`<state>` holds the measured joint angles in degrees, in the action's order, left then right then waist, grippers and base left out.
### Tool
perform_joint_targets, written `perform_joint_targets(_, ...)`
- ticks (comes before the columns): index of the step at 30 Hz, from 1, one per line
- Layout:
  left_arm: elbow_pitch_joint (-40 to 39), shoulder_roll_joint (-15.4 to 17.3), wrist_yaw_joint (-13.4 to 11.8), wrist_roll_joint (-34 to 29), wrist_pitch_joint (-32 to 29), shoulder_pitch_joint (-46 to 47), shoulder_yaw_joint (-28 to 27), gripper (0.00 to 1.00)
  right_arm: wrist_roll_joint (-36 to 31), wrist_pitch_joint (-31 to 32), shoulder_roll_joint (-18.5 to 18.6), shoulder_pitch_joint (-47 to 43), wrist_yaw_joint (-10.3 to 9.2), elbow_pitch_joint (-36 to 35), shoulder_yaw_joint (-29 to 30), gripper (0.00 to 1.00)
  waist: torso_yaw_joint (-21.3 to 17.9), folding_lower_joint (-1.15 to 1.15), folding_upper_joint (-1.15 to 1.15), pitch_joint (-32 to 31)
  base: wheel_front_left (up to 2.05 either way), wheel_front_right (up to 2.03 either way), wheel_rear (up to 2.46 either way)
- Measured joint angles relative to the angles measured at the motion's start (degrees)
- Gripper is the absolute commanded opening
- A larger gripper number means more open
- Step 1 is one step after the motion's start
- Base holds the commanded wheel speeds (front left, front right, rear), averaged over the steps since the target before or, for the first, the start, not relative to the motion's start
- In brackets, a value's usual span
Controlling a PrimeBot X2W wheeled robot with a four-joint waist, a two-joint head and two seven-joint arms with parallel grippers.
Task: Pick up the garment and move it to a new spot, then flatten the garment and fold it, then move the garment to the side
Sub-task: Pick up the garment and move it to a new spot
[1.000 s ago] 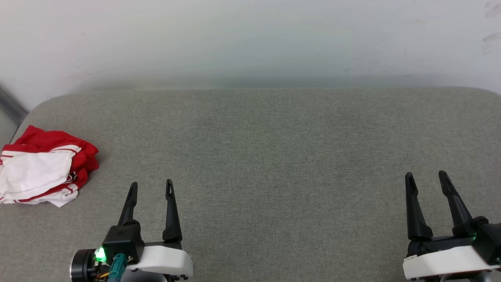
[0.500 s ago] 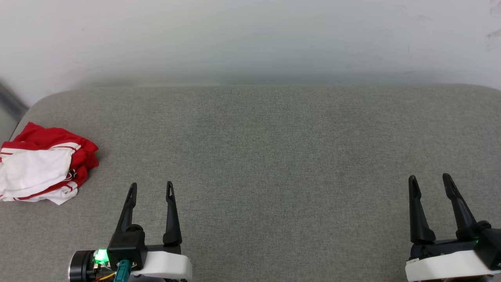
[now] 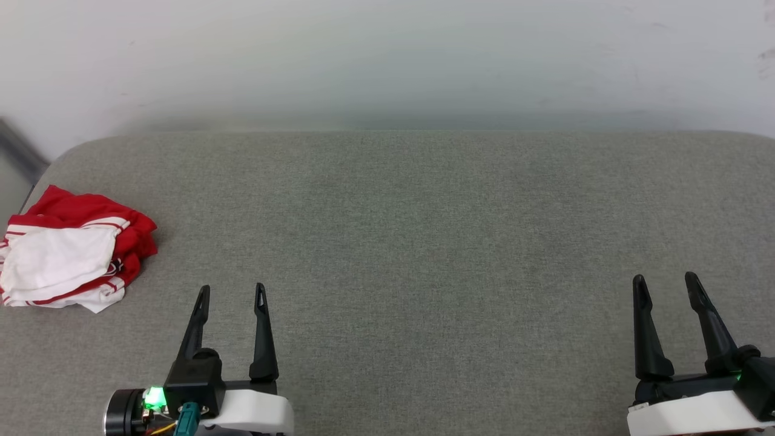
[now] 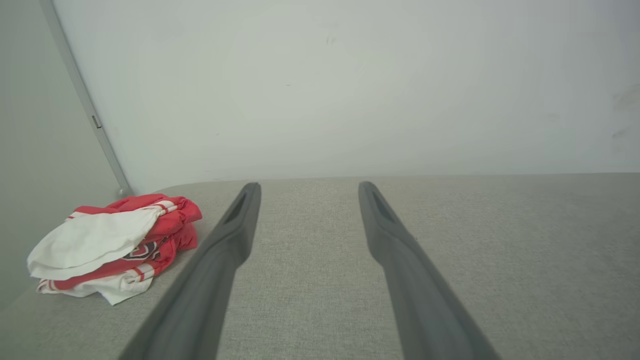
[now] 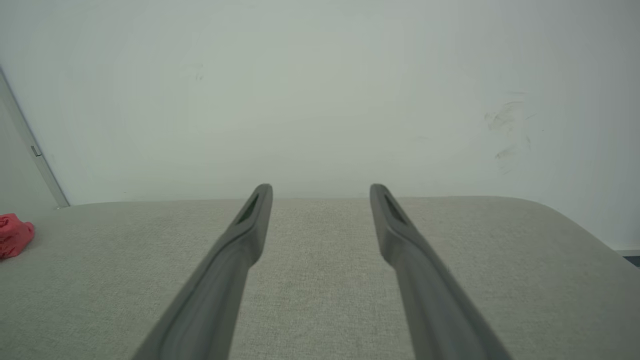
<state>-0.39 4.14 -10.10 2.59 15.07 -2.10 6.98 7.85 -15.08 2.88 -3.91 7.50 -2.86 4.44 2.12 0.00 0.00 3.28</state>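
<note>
Both wide open, empty: left gripper [image 3: 232,288] lower left, right gripper [image 3: 664,277] lower right. Reach for garment [image 3: 72,257] at left edge; pinch thick red folds.

The grey pad [image 3: 424,242] has lots of room in the middle and on the right. The shirt [image 3: 66,260] sits in a heap at its far left edge, with bare pad between it and the left gripper [image 3: 232,288]. The white wall [image 3: 387,60] shuts off the back.
</note>
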Motion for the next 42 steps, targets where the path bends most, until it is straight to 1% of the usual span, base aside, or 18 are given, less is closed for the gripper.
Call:
perform_joint_targets(6, 0.6, -0.5, 0.5, -0.3, 0.0, 0.0, -0.8, 1.0, 0.0, 0.0, 0.0, -0.2, 0.0, -0.3, -0.4, 1.0, 1.8, 0.0, 0.0, 0.0, 0.0, 0.0, 0.0)
perform_joint_targets(11, 0.8, -0.8, 0.7, -0.2, 0.0, 0.0, -1.6, 1.0, -0.5, 0.0, 0.0, -0.7, 0.0, -0.4, -0.8, 1.0, 4.4, 0.0, 0.0, -0.1, 0.0, 0.0, 0.0)
perform_joint_targets(16, 1.1, -0.9, 1.1, 0.1, 0.0, 0.0, -2.1, 1.0, -0.9, 0.0, 0.0, -0.9, 0.0, -0.4, -1.4, 1.0, 7.9, 0.0, 0.0, -0.2, 0.0, 0.0, 0.0)
perform_joint_targets(17, 1.1, -1.0, 1.1, 0.1, 0.0, 0.0, -2.2, 1.0, -1.2, 0.0, 0.0, -1.1, 0.0, -0.4, -1.5, 1.0, 9.4, 0.0, 0.0, -0.3, 0.0, 0.0, 0.0)
perform_joint_targets(19, 1.1, -1.0, 1.2, 0.1, 0.0, 0.0, -2.3, 1.0, -1.2, 0.0, 0.0, -1.1, 0.0, -0.4, -1.6, 1.0, 10.2, 0.0, 0.0, -0.3, 0.0, 0.0, 0.0)
perform_joint_targets(20, 1.1, -1.1, 1.4, 0.2, 0.0, 0.0, -2.6, 1.0, -1.2, 0.0, 0.0, -1.2, 0.0, -0.4, -1.8, 1.0, 11.9, 0.0, 0.0, -0.4, 0.0, 0.0, 0.0)
perform_joint_targets(27, 1.2, -1.1, 1.5, 0.7, 0.0, -0.5, -3.7, 1.0, -1.4, 0.0, 0.0, -2.0, 0.0, -0.3, -2.6, 1.0, 17.7, 0.0, 0.0, -0.8, 0.0, 0.0, 0.0)
perform_joint_targets(28, 1.2, -1.1, 1.5, 0.7, 0.0, -0.5, -3.7, 1.0, -1.4, 0.0, 0.0, -2.0, 0.0, -0.3, -2.6, 1.0, 17.7, 0.0, 0.0, -0.8, 0.0, 0.0, 0.0)
perform_joint_targets(29, 1.2, -1.2, 1.5, 0.7, 0.0, -0.8, -4.0, 1.0, -1.6, 0.0, 0.0, -2.1, 0.0, -0.3, -2.9, 1.0, 19.3, 0.0, 0.0, -1.0, 0.0, 0.0, 0.0)
perform_joint_targets(32, 1.2, -1.2, 1.6, 0.7, 0.0, -1.1, -4.5, 1.0, -1.7, 0.0, 0.0, -2.2, 0.0, -0.4, -3.2, 1.0, 21.5, 0.0, 0.0, -1.2, 0.0, 0.0, 0.0)
perform_joint_targets(34, 1.2, -1.2, 1.6, 0.8, 0.0, -1.1, -4.6, 1.0, -1.8, 0.0, 0.0, -2.2, 0.0, -0.4, -3.3, 1.0, 22.1, 0.0, 0.0, -1.3, 0.0, 0.0, 0.0)
perform_joint_targets(35, 1.2, -1.2, 1.6, 0.9, 0.0, -1.1, -4.9, 1.0, -2.1, 0.0, 0.0, -2.2, 0.0, -0.4, -3.3, 1.0, 23.4, 0.0, 0.0, -1.4, 0.0, 0.0, 0.0)
perform_joint_targets(38, 1.2, -1.2, 1.5, 1.2, 0.0, -1.2, -5.0, 1.0, -2.2, 0.0, 0.0, -2.3, 0.0, -0.4, -3.4, 1.0, 24.9, 0.0, 0.0, -1.4, 0.0, 0.0, 0.0)
perform_joint_targets(42, 1.2, -1.2, 1.3, 1.8, 0.0, -1.3, -5.3, 1.0, -2.4, 0.0, 0.0, -2.3, 0.0, -0.4, -3.7, 1.0, 26.0, 0.0, 0.0, -1.2, 0.0, 0.0, 0.0)
